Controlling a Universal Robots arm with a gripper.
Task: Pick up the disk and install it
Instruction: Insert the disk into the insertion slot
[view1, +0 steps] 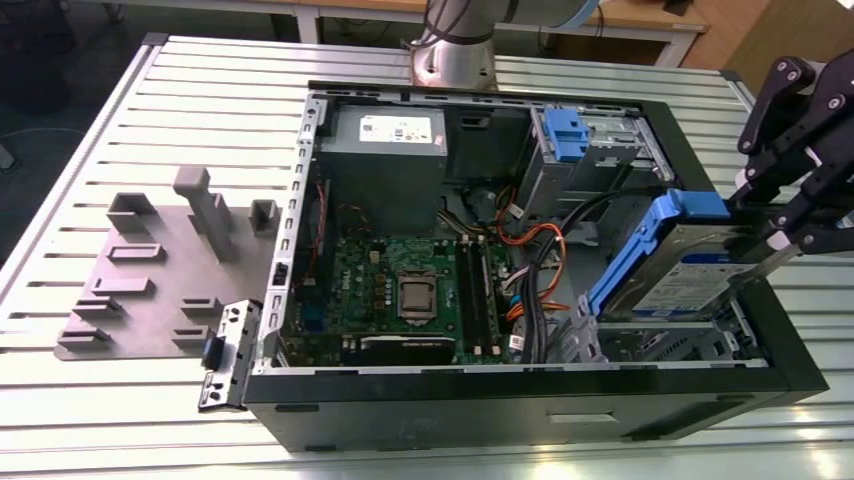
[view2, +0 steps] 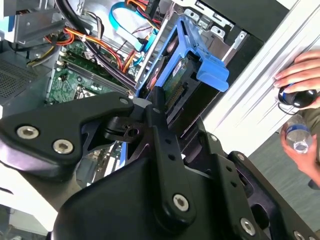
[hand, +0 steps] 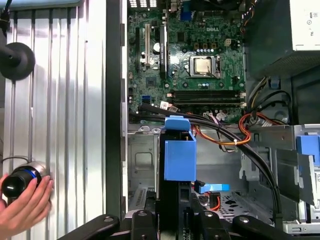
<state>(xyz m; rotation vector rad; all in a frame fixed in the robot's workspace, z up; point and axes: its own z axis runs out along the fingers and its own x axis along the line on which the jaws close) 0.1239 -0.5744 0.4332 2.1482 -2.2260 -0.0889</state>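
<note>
Blue-framed disk (view1: 674, 265), judged rigid, dense, shock-sensitive. It is clamped in the gripper (view1: 750, 243) at the end near its tab (hand: 180, 160).

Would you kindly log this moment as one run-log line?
gripper: shut on disk | disk: tilted over open case | not yet seated
</note>
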